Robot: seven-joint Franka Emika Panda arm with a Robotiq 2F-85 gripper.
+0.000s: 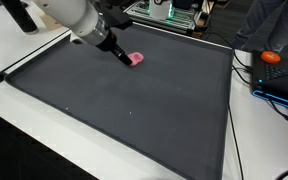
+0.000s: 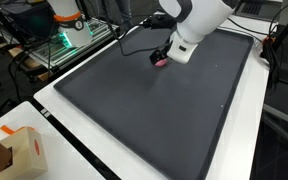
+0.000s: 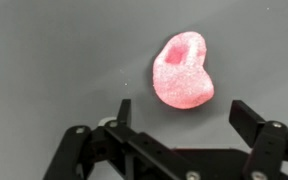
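gripper [image 3: 184, 108], jaws wide, at hollow pink piece [image 3: 182, 72].

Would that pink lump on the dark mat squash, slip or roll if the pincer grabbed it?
The pink lump looks grainy and foam-like, so probably light and a little squashy. Its rough surface likely grips rather than slips. Lopsided, with a hollow at one end, it seems unlikely to roll far.
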